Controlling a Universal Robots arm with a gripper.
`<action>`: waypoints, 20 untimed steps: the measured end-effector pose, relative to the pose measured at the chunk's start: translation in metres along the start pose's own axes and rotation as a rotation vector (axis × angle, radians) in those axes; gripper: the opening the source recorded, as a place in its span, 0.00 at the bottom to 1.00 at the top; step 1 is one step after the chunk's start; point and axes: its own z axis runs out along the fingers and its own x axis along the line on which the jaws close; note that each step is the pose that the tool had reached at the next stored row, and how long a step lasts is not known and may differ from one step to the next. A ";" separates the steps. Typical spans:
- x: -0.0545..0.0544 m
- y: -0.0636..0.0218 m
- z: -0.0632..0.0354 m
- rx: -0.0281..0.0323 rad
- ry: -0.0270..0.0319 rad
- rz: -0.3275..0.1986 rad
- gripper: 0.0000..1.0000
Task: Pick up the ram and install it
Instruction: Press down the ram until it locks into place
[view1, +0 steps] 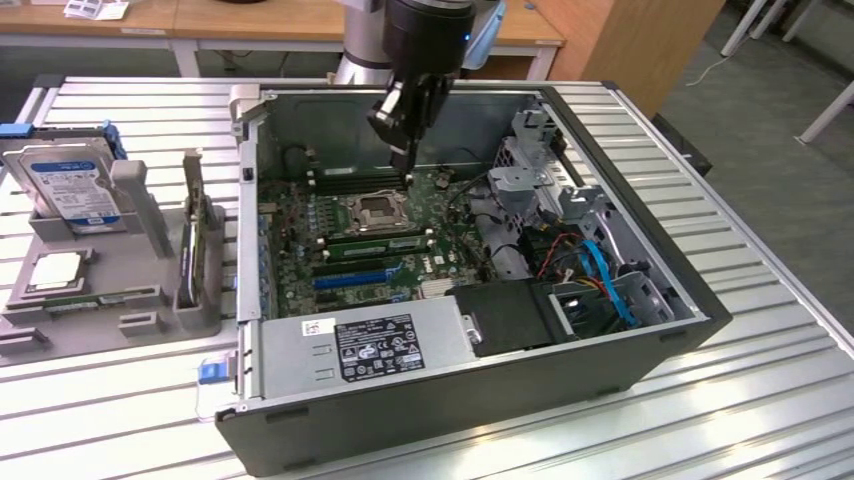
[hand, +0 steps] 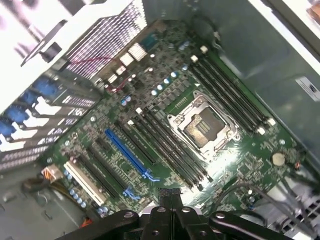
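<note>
Currently: black two-finger gripper (view1: 404, 150), jaws together, empty, poised above open grey computer case (view1: 667, 330). Long thin green ram (view1: 378, 240) lies seated in a motherboard slot beside the silver processor socket (view1: 375, 208). Good practice: press evenly, confirm both end latches.

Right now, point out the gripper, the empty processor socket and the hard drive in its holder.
gripper (view1: 404, 160): exterior view, at the shut fingertips above the motherboard.
empty processor socket (hand: 202, 126): wrist view, centre of the open socket.
hard drive (view1: 64, 185): exterior view, middle of its blue-white label.
</note>
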 end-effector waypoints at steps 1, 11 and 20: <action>0.000 0.0000 0.0000 -0.0009 -0.0002 0.018 0.11; 0.000 0.0000 0.0000 -0.0101 -0.0020 0.199 0.11; 0.000 0.0000 0.0000 -0.0183 -0.0035 0.361 0.11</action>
